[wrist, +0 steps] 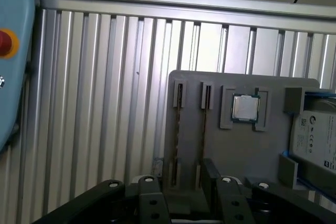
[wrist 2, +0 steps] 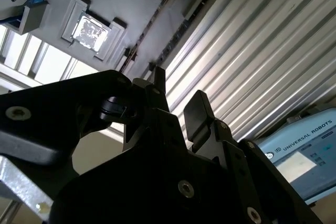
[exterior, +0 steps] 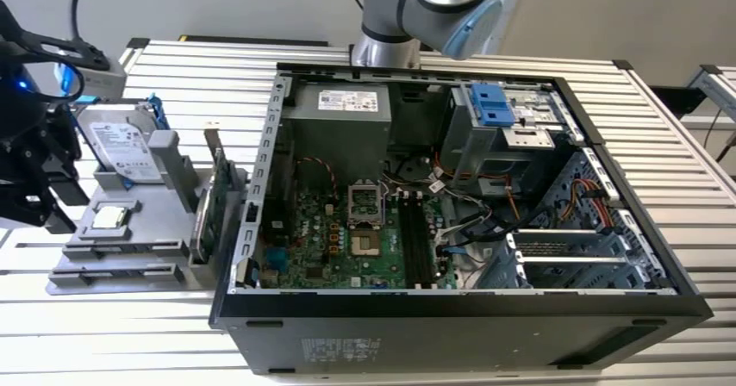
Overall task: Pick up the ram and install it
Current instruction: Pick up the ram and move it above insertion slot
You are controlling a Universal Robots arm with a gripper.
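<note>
Ram (exterior: 203,222) stands on edge in a slot of the grey holder (exterior: 127,252) at the exterior view's lower left. It is just beside the taller green card (exterior: 226,179) and just outside the open computer case (exterior: 460,313). We see the gripper (exterior: 48,215) at the far left edge, beyond the processor (exterior: 109,218) and apart from the ram. In the second wrist view its fingers (wrist 2: 201,111) are spread, with nothing between them.

Black jaws apart, nothing between. Beyond them grey holder (wrist 2: 136,3), square silver chip (wrist 2: 92,31) in its recess. Holder rests on ribbed metal surface (wrist 2: 252,51). Blue pendant (wrist 2: 304,150) with screen nearby.
</note>
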